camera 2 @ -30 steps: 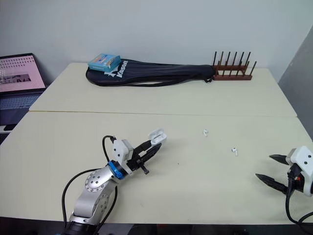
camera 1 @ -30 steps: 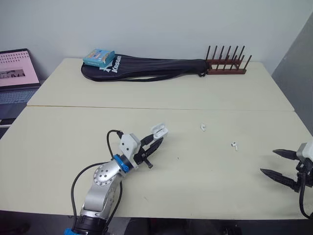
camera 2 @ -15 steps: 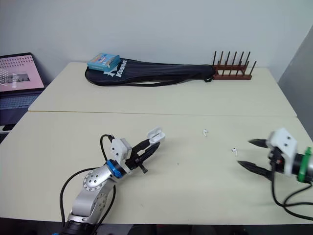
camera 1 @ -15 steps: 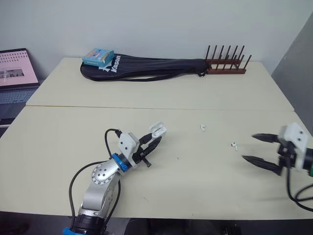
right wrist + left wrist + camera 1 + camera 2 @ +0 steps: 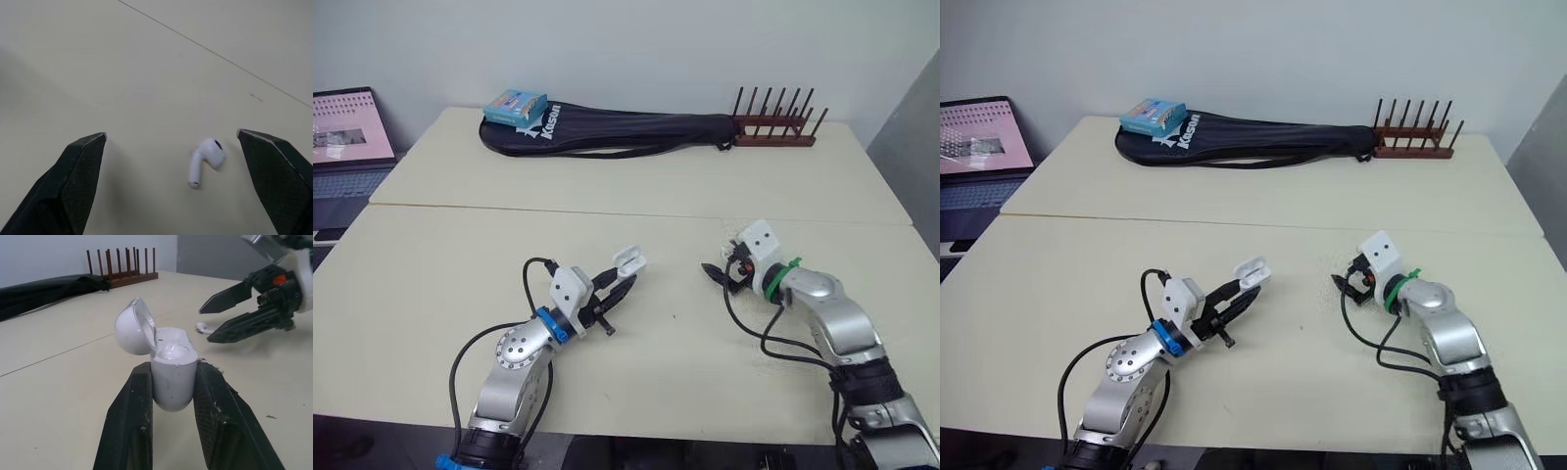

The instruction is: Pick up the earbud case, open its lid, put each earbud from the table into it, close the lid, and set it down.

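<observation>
Now right end effector (image 5: 171,133) astride earbud (image 5: 205,159)

There is one earbud case (image 5: 171,372), with one lid. I can count one earbud (image 5: 205,159) on the table; I cannot tell whether a second one lies behind the arm. There are two grippers, the left gripper (image 5: 625,282) and the right gripper (image 5: 171,133), each with two black fingers, so four fingers in all. Two table tops (image 5: 431,294) meet along one seam. At the far side there are one black racket bag (image 5: 626,132), one blue box (image 5: 516,105), one wooden rack (image 5: 773,137) whose pegs I cannot count for sure, and one laptop (image 5: 347,147).
</observation>
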Available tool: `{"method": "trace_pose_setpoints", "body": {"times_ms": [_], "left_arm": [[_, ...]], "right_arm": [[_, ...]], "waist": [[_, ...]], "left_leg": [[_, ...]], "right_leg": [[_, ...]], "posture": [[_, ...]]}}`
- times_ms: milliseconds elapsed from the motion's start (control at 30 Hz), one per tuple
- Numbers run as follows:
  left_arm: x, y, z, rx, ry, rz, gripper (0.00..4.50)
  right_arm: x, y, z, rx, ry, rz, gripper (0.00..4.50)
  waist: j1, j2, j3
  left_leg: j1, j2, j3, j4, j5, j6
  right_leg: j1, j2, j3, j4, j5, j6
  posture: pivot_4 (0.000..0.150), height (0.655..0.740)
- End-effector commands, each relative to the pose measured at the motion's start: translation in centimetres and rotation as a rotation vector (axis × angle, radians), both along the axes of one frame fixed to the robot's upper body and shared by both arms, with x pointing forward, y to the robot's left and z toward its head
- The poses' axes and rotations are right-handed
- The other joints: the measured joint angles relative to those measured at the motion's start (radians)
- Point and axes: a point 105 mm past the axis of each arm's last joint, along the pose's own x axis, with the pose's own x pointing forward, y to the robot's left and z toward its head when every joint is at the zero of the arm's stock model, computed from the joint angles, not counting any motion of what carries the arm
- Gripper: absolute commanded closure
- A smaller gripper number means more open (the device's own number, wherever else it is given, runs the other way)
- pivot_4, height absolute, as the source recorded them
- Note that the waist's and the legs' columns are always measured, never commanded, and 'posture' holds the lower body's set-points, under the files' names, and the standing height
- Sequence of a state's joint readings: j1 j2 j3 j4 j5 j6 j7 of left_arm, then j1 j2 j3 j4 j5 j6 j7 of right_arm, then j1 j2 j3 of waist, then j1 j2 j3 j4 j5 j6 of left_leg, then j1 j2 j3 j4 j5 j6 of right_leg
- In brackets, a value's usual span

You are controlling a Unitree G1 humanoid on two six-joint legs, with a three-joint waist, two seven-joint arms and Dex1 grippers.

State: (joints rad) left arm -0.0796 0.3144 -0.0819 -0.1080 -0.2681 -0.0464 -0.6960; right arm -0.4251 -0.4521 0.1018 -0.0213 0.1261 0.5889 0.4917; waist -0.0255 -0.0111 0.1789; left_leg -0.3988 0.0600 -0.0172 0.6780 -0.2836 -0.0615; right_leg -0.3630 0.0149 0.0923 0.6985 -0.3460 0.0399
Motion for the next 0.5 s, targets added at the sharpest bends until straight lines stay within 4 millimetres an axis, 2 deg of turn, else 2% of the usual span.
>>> {"method": "trace_pose_setpoints", "body": {"times_ms": [33, 233, 333, 500], "left_arm": [[-0.1, -0.2, 1.0, 0.002, -0.047, -0.011, 3.72], [-0.2, -0.2, 0.9, 0.009, -0.047, -0.010, 3.72], [-0.3, -0.3, 0.8, 0.011, -0.044, -0.012, 3.72], [-0.3, -0.3, 0.7, 0.013, -0.042, -0.014, 3.72]], "right_arm": [[1.2, -0.7, 0.5, -0.018, -0.038, -0.066, 0.00], [1.1, -1.1, -1.5, 0.026, 0.054, -0.125, 0.00], [0.9, -1.2, -2.1, 0.049, 0.095, -0.141, 0.58], [0.9, -1.3, -2.5, 0.055, 0.124, -0.147, 2.31]], "waist": [[-0.001, 0.000, 0.000], [-0.005, 0.000, 0.000], [-0.005, 0.000, -0.001], [-0.003, 0.000, -0.001]], "left_leg": [[0.000, 0.000, 0.000, 0.000, 0.000, 0.000], [0.001, 0.000, 0.000, 0.000, 0.000, 0.001], [0.001, 0.000, 0.000, 0.000, 0.000, 0.001], [0.001, 0.000, 0.000, 0.000, 0.000, 0.001]], "right_leg": [[0.000, 0.000, 0.000, 0.000, 0.000, 0.000], [-0.001, 0.001, 0.000, 0.002, 0.000, 0.000], [0.000, 0.001, 0.000, 0.003, 0.000, 0.000], [0.000, 0.001, 0.000, 0.003, 0.000, 0.000]], "posture": [[0.150, 0.7274], [0.150, 0.7274], [0.150, 0.7274], [0.150, 0.7274]]}}
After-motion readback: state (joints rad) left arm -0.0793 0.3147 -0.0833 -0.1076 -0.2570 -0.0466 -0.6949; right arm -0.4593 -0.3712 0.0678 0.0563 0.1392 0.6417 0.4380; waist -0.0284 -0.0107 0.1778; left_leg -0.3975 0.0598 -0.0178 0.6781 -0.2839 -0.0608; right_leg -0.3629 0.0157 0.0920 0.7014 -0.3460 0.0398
